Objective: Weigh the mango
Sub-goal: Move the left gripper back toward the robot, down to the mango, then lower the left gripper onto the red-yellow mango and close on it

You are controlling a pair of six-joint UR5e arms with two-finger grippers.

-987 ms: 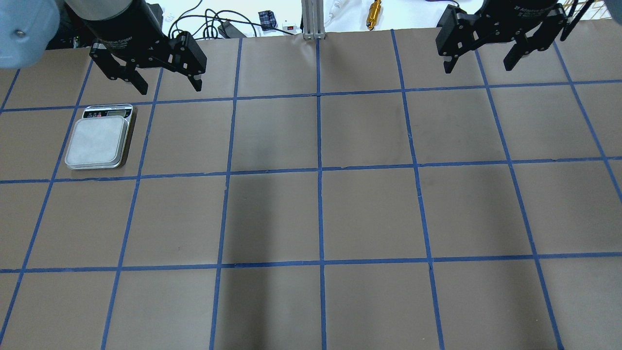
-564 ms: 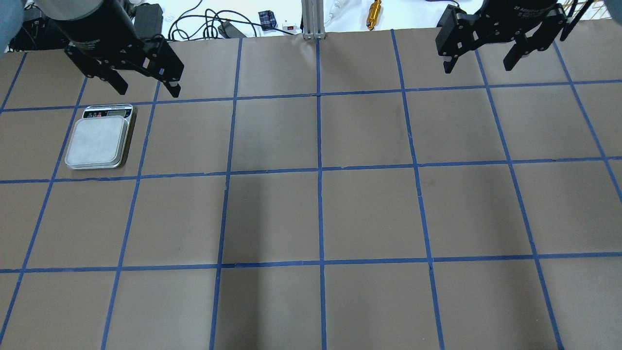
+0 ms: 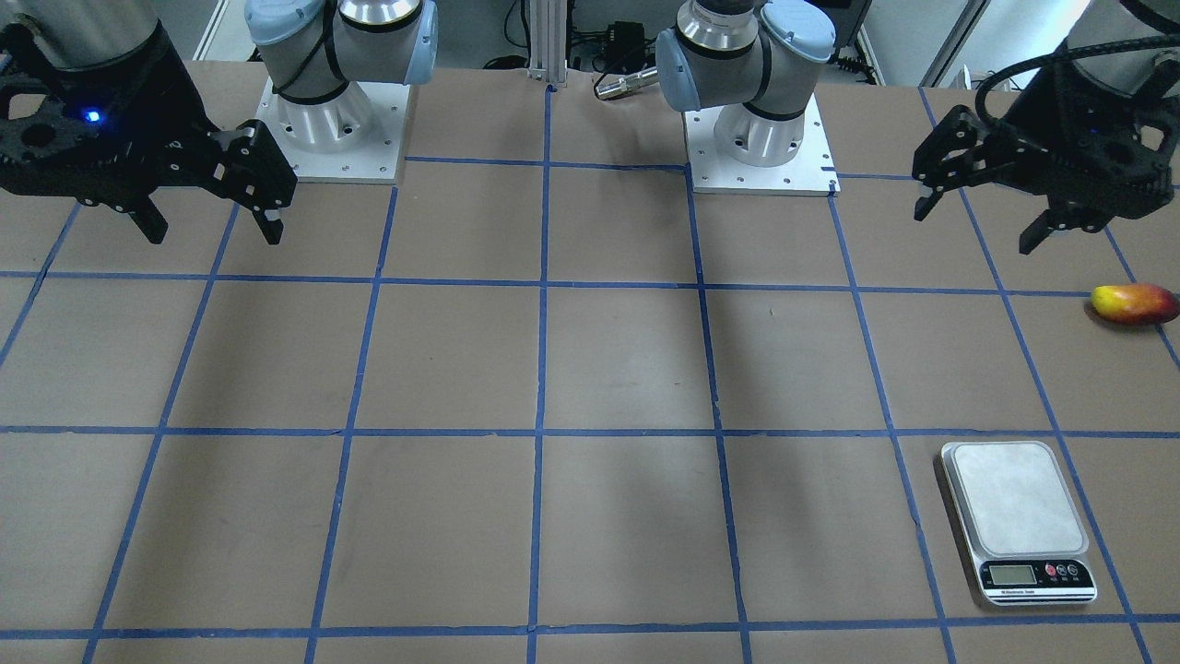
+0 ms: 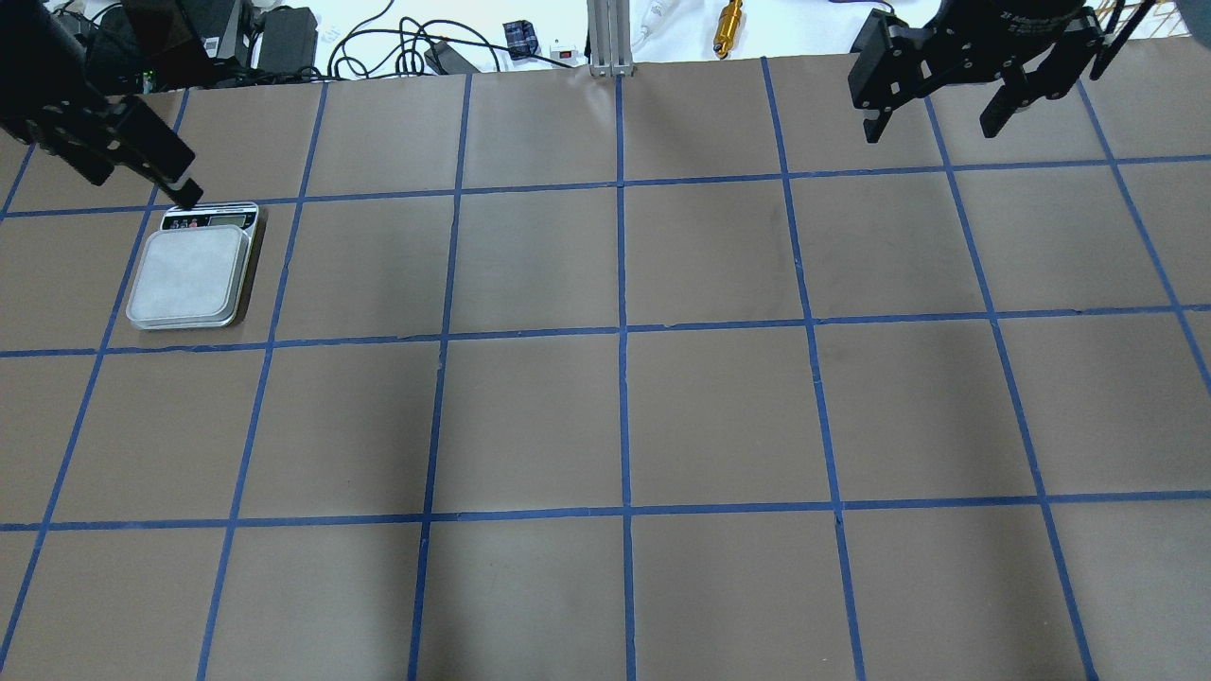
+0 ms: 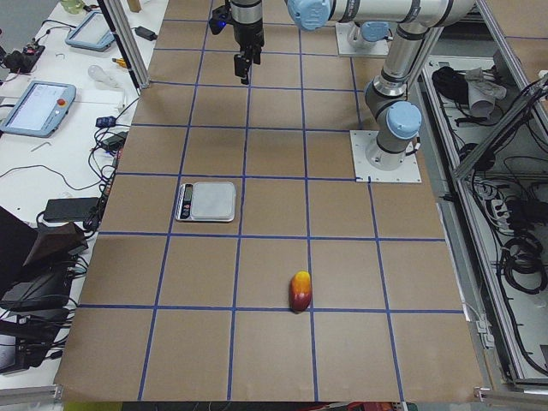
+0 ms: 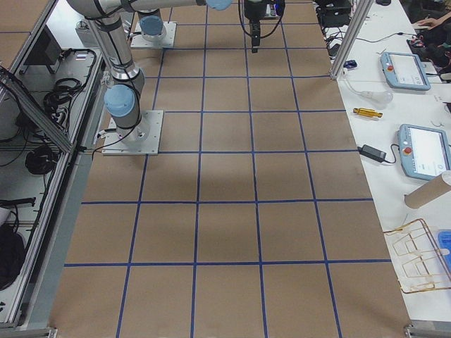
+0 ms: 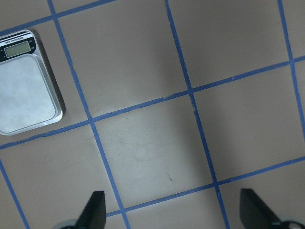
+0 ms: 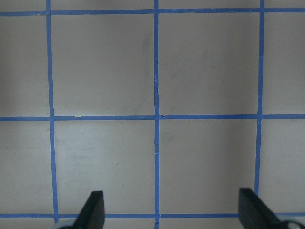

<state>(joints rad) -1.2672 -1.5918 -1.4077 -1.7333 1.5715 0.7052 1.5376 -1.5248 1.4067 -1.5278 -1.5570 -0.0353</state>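
Observation:
The mango (image 3: 1134, 303), yellow blending to red, lies on the brown table near its edge on my left; it also shows in the exterior left view (image 5: 300, 290). It is outside the overhead view. The silver scale (image 3: 1019, 516) stands bare, apart from the mango, and also shows in the overhead view (image 4: 189, 274) and the left wrist view (image 7: 24, 90). My left gripper (image 3: 975, 230) is open and empty, high above the table beside the mango. My right gripper (image 3: 214, 235) is open and empty, high over the table's other side (image 4: 929, 132).
The table is covered in brown paper with a blue tape grid. The two arm bases (image 3: 327, 129) (image 3: 761, 138) stand on white plates at my edge. Cables and power bricks (image 4: 407, 47), an aluminium post (image 4: 610, 38) and a brass cylinder (image 4: 728, 28) lie beyond the far edge.
My left gripper has swung leftward in the overhead view, from right of the scale's top to beside the scale's display. The right gripper and the scale have not moved.

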